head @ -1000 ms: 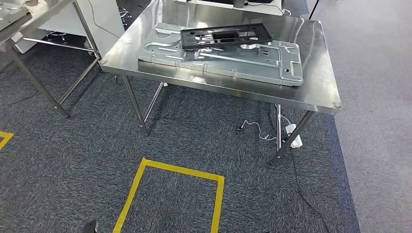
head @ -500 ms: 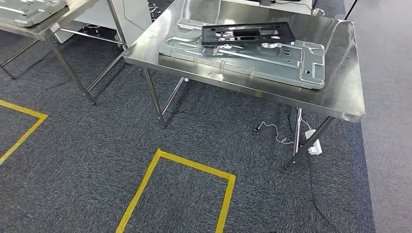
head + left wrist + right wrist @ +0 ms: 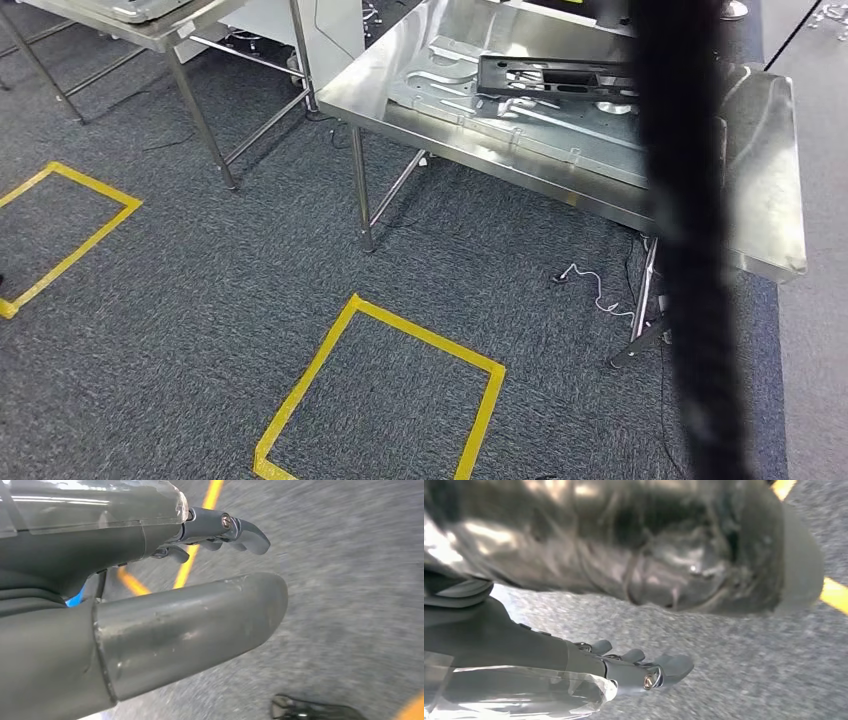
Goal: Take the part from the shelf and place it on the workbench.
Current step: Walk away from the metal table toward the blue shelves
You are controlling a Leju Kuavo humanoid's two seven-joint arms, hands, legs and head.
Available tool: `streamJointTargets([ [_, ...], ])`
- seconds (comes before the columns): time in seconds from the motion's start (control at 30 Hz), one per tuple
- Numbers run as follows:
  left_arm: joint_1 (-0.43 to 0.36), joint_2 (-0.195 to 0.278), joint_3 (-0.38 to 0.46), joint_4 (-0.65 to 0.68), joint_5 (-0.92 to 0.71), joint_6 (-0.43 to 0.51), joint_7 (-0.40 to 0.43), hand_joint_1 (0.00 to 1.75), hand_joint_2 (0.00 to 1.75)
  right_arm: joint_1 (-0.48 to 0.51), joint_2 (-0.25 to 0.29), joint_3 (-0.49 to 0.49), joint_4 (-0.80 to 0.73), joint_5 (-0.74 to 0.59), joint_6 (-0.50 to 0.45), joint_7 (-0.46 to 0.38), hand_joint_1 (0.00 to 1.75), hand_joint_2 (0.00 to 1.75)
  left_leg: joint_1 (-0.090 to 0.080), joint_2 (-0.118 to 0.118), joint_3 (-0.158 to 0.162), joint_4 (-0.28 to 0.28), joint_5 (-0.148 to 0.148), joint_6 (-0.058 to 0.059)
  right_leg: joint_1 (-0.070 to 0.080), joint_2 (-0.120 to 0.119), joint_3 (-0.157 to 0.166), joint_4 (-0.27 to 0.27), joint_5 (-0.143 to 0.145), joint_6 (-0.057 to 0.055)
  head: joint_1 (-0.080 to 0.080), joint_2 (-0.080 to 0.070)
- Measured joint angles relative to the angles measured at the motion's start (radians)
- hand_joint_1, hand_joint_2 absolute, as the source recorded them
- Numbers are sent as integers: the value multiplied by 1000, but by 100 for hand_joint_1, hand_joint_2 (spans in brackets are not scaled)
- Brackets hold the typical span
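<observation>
Grey short-pile carpet (image 3: pixel 200 300) covers the floor, marked with squares of yellow tape (image 3: pixel 380 400). On it stands a steel workbench (image 3: pixel 770 180), its top polished and mirror-bright, on thin round legs. A wide, blurred black band (image 3: pixel 690 250) runs down the head view and hides part of the bench and what lies on it. On the bench lies a large stamped sheet-metal panel (image 3: pixel 520 120), pale grey and ribbed, and flat on top of it the part (image 3: pixel 550 78), a black oblong frame with cut-outs, its far end lost behind the band. A second steel table (image 3: pixel 180 35) is cut off at the upper left corner.

Both arms hang over the carpet. The left hand (image 3: pixel 200 580) is released and holds nothing: thick grey thumb straight, darker fingers (image 3: pixel 240 527) slightly curved and apart from it. The right hand (image 3: pixel 634 645) is likewise empty and loose, fingers (image 3: pixel 669 666) extended; its thumb is blurred and glossy, hard to make out.
</observation>
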Motion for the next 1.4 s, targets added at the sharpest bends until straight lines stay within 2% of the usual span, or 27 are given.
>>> streamJointTargets([
  [0.03,6,-4,8,3,9,6,9,0,0,2,0,-6,0,-6,-2,9,0,0,-1,-13,-3,2,2,0,1,2,0,9,6,-3,0,0],
  [0.07,10,-10,17,5,19,10,19,0,0,3,1,-13,1,-12,-5,16,0,0,-3,-28,-5,4,3,0,1,6,18,-19,30,-7,0,0],
  [0.13,17,-25,35,10,30,18,44,0,0,5,1,-27,1,-20,-12,17,0,0,-5,-53,-7,8,5,-3,4,43,89,-153,94,-21,0,0],
  [0.2,19,-39,49,13,30,24,78,0,0,5,3,-40,1,-22,-16,12,0,0,-4,-74,-13,12,8,-11,7,79,136,-253,124,-32,0,0],
  [0.23,20,-45,54,15,26,26,92,0,0,4,5,-46,1,-22,-17,10,0,0,-3,-84,-16,12,11,-17,9,85,141,-267,123,-35,0,0],
  [0.3,25,-51,61,17,17,28,107,0,0,0,11,-55,1,-21,-17,9,0,0,1,-100,-22,9,17,-29,7,62,143,-276,130,-40,0,0],
  [0.37,30,-59,66,18,10,28,108,0,0,-1,18,-62,1,-19,-17,8,0,0,-2,-75,-37,39,-5,-39,1,35,150,-293,140,-50,-1,0],
  [0.43,29,-63,71,19,7,28,107,0,0,3,21,-67,1,-18,-16,8,0,0,-3,-23,-86,144,-69,-46,0,5,152,-301,145,-55,-1,0],
  [0.47,28,-63,73,19,6,28,106,0,0,5,22,-70,1,-19,-17,8,0,0,-1,-9,-116,211,-101,-51,1,-11,151,-300,145,-56,-1,0],
  [0.53,30,-63,74,19,4,28,106,0,0,6,23,-75,1,-19,-17,8,0,0,5,3,-144,283,-122,-59,2,-39,148,-297,143,-55,-2,0],
  [0.57,31,-63,75,19,4,28,106,0,0,5,23,-77,1,-19,-16,8,0,0,8,8,-128,263,-105,-62,1,-51,147,-295,142,-53,-2,0],
  [0.63,33,-64,75,19,4,28,106,0,0,3,26,-80,1,-19,-16,8,0,0,13,37,-51,131,-50,-66,-1,-73,148,-286,136,-44,-2,0],
  [0.7,30,-66,76,19,3,28,106,0,0,1,28,-82,1,-19,-17,8,0,0,13,69,5,29,-23,-62,3,-93,150,-276,126,-31,-2,0],
  [0.73,29,-67,76,19,3,28,106,0,0,0,28,-84,1,-18,-17,8,0,0,11,74,11,15,-24,-56,6,-101,152,-274,123,-24,-1,0],
  [0.8,30,-67,77,20,3,28,105,0,0,-4,28,-85,1,-18,-17,8,0,0,9,54,8,16,-20,-41,5,-114,157,-274,120,-12,-1,0],
  [0.83,31,-68,78,20,3,28,105,0,0,-5,28,-86,1,-18,-17,8,0,0,9,45,8,13,-17,-34,2,-104,157,-269,113,-6,-1,0],
  [0.9,31,-68,79,21,2,28,99,0,0,-5,29,-86,1,-17,-17,9,0,0,11,28,7,7,-9,-20,-3,-55,134,-211,67,2,-1,0],
  [0.97,28,-68,80,21,-5,28,77,0,0,0,30,-86,1,-14,-16,11,0,0,9,8,1,6,-4,-12,-3,-9,79,-87,-2,2,-1,0],
  [1.0,27,-68,80,21,-11,28,62,0,0,1,30,-86,1,-12,-15,13,0,0,7,-4,-1,7,-2,-9,-2,-1,52,-30,-22,0,-1,0],
  [1.03,26,-68,80,21,-16,28,46,0,0,2,30,-87,1,-9,-14,14,0,0,5,-18,-2,7,-1,-8,0,3,38,-2,-23,-4,-1,0],
  [1.07,25,-68,80,21,-21,27,34,0,0,3,30,-87,1,-6,-12,14,0,0,2,-33,-2,8,0,-7,3,6,41,-10,-4,-11,-1,0],
  [1.1,25,-68,80,21,-26,26,26,0,0,2,30,-87,1,-3,-11,14,0,0,-1,-47,-1,9,0,-7,7,14,60,-54,32,-20,-1,0],
  [1.17,23,-72,80,22,-32,24,20,0,0,2,27,-88,1,0,-8,14,0,0,-3,-71,0,10,1,-8,18,60,117,-186,104,-49,-1,0],
  [1.23,18,-77,80,24,-38,23,26,0,0,1,25,-88,1,1,-5,14,0,0,4,-94,-7,9,6,-17,28,99,147,-265,132,-72,-3,0],
  [1.27,16,-78,80,24,-40,22,32,0,0,-1,25,-89,1,2,-4,14,0,0,7,-106,-10,7,10,-24,31,101,149,-276,131,-79,-3,-1],
  [1.33,17,-78,80,25,-46,20,44,0,0,-5,27,-89,1,3,-3,12,0,0,11,-118,-13,1,16,-36,31,75,162,-302,142,-82,-4,-1],
  [1.4,19,-78,80,25,-52,18,55,0,0,-4,31,-91,1,4,-3,11,0,0,8,-74,-31,38,-11,-43,23,44,181,-337,159,-82,-4,-2],
])
